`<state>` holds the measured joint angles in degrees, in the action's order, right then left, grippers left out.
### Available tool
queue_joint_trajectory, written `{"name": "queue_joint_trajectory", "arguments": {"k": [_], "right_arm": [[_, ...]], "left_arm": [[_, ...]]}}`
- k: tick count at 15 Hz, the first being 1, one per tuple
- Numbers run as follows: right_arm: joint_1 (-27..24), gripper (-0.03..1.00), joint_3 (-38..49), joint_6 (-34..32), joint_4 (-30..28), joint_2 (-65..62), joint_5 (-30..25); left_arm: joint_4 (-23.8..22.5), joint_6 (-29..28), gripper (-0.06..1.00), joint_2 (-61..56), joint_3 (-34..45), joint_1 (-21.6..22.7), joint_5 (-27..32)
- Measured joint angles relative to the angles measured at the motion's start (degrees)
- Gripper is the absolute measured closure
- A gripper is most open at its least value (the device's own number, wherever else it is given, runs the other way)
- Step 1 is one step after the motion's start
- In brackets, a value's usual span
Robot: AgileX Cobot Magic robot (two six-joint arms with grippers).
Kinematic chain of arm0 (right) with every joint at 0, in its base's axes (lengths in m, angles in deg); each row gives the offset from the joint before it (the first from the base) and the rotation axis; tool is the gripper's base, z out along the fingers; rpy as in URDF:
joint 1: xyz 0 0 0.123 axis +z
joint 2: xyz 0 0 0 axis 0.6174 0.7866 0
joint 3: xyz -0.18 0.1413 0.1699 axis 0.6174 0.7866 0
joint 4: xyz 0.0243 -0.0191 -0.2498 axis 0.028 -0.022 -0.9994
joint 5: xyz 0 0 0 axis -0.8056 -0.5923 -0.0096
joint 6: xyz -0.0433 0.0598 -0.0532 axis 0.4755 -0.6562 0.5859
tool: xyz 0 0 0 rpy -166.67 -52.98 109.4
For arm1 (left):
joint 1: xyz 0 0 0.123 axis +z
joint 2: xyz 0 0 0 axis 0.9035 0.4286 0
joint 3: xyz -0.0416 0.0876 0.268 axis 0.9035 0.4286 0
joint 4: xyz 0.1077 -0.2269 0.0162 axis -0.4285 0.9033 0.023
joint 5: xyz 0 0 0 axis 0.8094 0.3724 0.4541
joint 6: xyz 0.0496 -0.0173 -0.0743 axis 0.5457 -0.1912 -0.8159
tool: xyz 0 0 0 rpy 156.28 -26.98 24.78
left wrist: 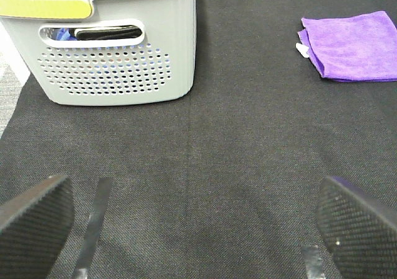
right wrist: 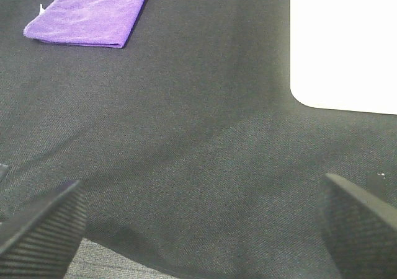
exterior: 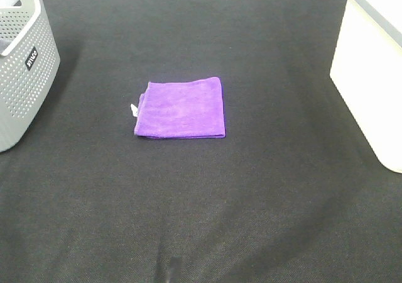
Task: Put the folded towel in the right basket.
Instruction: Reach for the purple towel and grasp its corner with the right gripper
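High view, towel: the purple towel (exterior: 181, 109) lies flat in the middle of the desk (exterior: 201, 220), well apart from both baskets
High view, baskets: grey left basket (exterior: 25, 63) at the left edge, white right basket (exterior: 370, 75) at the right edge; no arm shows here
High view, lie of towel: nearly square, a shade longer side to side, so I'd call its long axis across the desk, pointing from basket to basket; a small white tag (exterior: 133, 109) sits on the edge facing the left basket
Left wrist, fingers: left fingers (left wrist: 34, 223) spread wide with nothing between them, over bare desk; left basket near, towel (left wrist: 350, 46) further off
Right wrist, fingers: right fingers (right wrist: 43, 229) also wide apart and empty; towel (right wrist: 90, 12) well ahead, right basket wall (right wrist: 344, 43) near on one side
Step in hand: reaching for the towel, not yet begun by my reckoning; the right arm looks the natural one
Doing it well: come down over the edge nearest the right basket, pinch all layers so the fold holds, then lift clear of the rim before carrying across
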<state>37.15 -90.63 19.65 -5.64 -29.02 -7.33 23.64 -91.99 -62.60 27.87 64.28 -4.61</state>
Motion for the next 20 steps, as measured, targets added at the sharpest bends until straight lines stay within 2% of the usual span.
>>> {"name": "queue_joint_trajectory", "arguments": {"k": [20], "right_arm": [[0.0, 0.02, 0.0, -0.1, -0.1, 0.0, 0.0]], "left_arm": [[0.0, 0.0, -0.04, 0.0, 0.0, 0.0, 0.0]]}}
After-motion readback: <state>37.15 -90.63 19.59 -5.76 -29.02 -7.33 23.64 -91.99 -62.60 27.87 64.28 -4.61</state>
